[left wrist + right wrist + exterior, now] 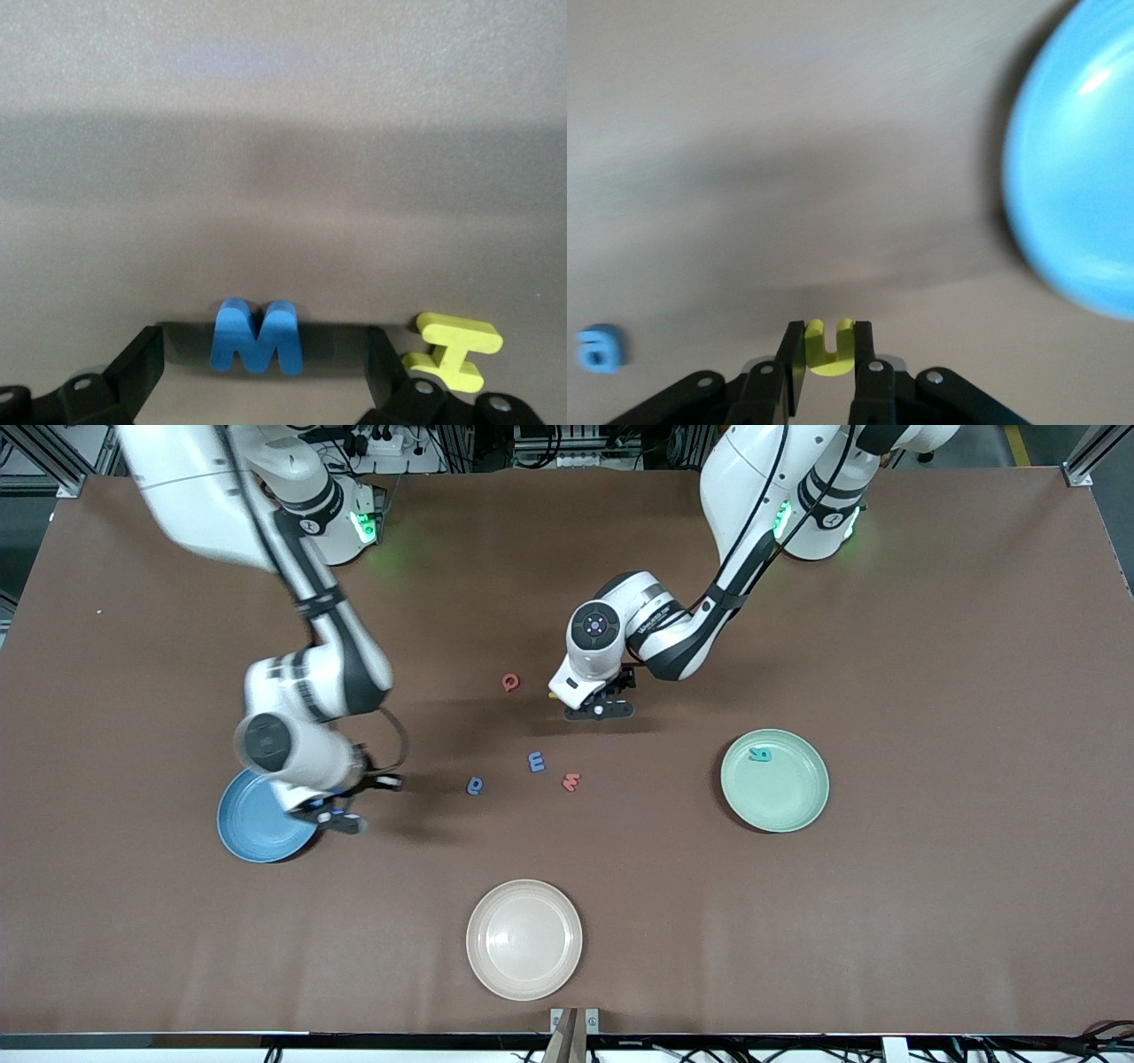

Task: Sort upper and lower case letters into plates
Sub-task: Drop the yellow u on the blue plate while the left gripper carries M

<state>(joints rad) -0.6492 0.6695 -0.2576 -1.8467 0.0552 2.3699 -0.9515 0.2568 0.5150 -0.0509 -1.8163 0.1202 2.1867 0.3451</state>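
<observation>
the brown worktop (930, 921) is spread under both arms. three plates are laid out on it: a cream-white plate (524, 939) nearest the front camera, a mint green plate (788, 793) toward the left arm's end, and a sky blue plate (257, 828) toward the right arm's end, partly covered by the right arm's wrist.

the right gripper (341, 817) is seen over the worktop at the rim of the sky blue plate (1081, 177); its jaws are clenched on a yellow letter u (829, 349), which is pinched upright between the two fingertips, well clear of the plate's bowl. a blue letter a (599, 347) is caught lying on the worktop off to one side of those jaws.

the left gripper (601, 707) is held low near the middle of the worktop, jaws released and spread wide. a blue letter m (257, 336) is found flat between the two open fingers, touched by neither. a yellow letter i (452, 351) is lying just outside one finger.

a teal letter (760, 755) is already resting in the mint green plate. loose on the worktop between the arms, a red letter q (510, 682), a blue letter e (536, 762), a red letter w (570, 782) and the blue letter a (475, 785) are noted.
</observation>
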